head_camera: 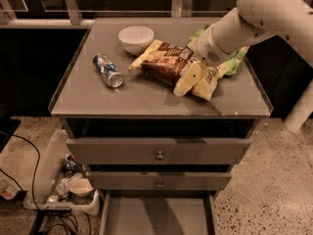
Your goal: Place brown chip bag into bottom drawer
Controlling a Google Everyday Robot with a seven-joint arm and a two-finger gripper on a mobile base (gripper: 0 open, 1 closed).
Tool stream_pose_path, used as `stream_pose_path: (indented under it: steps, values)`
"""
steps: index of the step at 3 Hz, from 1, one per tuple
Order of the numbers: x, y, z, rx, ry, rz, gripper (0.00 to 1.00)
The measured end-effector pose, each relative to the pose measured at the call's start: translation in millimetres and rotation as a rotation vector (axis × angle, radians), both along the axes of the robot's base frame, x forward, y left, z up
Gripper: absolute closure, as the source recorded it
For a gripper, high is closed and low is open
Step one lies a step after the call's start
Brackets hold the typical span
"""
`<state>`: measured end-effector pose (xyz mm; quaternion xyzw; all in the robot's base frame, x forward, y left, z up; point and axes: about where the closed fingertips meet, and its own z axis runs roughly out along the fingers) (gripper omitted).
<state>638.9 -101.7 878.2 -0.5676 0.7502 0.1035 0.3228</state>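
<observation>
The brown chip bag [168,65] lies on the cabinet top, dark brown with cream-yellow ends, its right end [198,80] bunched up. My gripper [194,65] comes in from the upper right on a white arm and sits at the bag's right end, touching it; one cream finger shows in front of the wrist, over the bag. The bottom drawer [156,215] is pulled open at the foot of the cabinet, a plain grey tray with nothing in it.
A white bowl [136,38] and a lying can [108,71] sit left of the bag. A green bag [235,62] lies under the arm. Two upper drawers with knobs [159,155] stand slightly open. A bin of clutter [68,187] is on the floor, left.
</observation>
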Motion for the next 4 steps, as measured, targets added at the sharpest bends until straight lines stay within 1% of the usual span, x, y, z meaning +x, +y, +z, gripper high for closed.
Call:
stream_pose_path:
  steps: [1,2,3,4]
  values:
    - [10.6,7.8,-10.5,0.003,0.013,0.001,0.0]
    - [17.0,10.1,-20.4,0.004,0.028,-0.019,0.0]
    - [17.1,10.2,-20.6,0.004,0.028,-0.02,0.17]
    - [17.1,10.2,-20.6,0.004,0.028,-0.02,0.41]
